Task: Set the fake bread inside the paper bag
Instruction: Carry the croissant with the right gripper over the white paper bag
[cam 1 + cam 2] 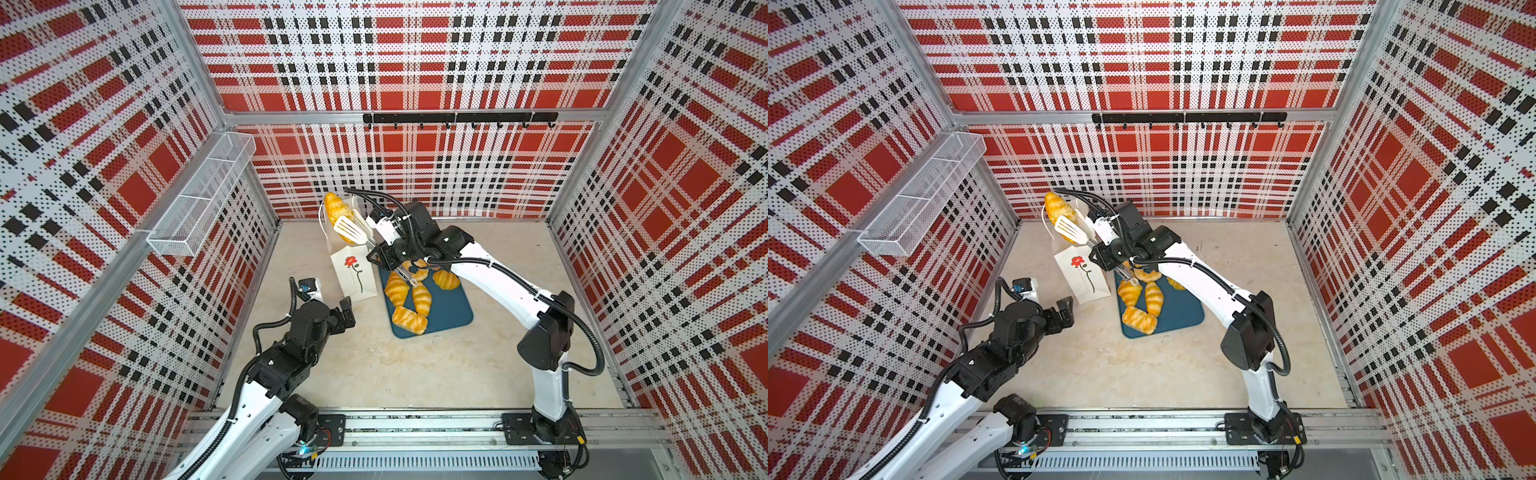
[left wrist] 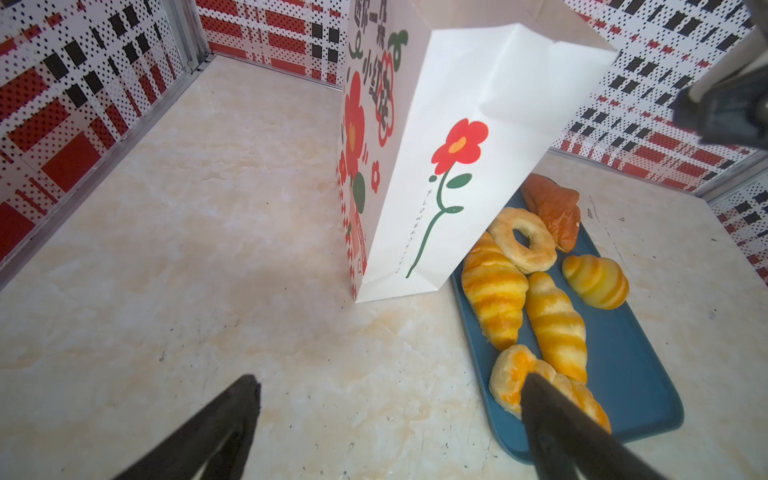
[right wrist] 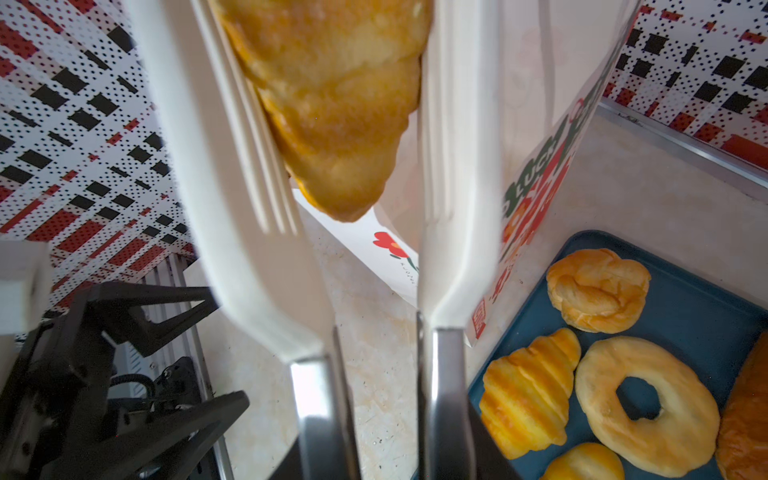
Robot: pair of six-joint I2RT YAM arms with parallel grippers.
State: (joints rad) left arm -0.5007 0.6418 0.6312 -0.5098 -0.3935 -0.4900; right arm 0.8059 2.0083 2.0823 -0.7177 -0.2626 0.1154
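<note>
- The croissant (image 1: 337,216) hangs pinched between the two white blades of the tongs (image 1: 352,231), high up at the mouth of the bag (image 1: 358,276). In the right wrist view its pointed end (image 3: 340,199) faces down between the blades. I cannot tell whether it is squarely over the opening.
- The step in hand looks like the drop. It goes best if the piece is centred over the mouth first and then lowered tip-first past the rim and the thin handles, because the bag is narrow and the croissant is long.
- The right jaws are narrow, clamped on the tongs' metal handles. Easing them apart slowly should let the blades spread evenly, so the piece slides off and does not cling to one blade.
- The blades should stay off the paper wall. The bag is tall and probably light, so a sideways nudge could tip it.
- The bag stands upright on the desk (image 1: 374,374), just beside the tray (image 1: 453,311) at the tray's 9 o'clock.
- The left jaws are wide and empty, well above the desk at the bag's 7 o'clock, near it but apart from it. From there they could steady the bag if it rocks.
- The other bread (image 1: 420,300) lies on the tray at the bag's 4 o'clock, including a doughnut (image 2: 524,239) and a dark piece (image 2: 555,212). Most of the task remains.
</note>
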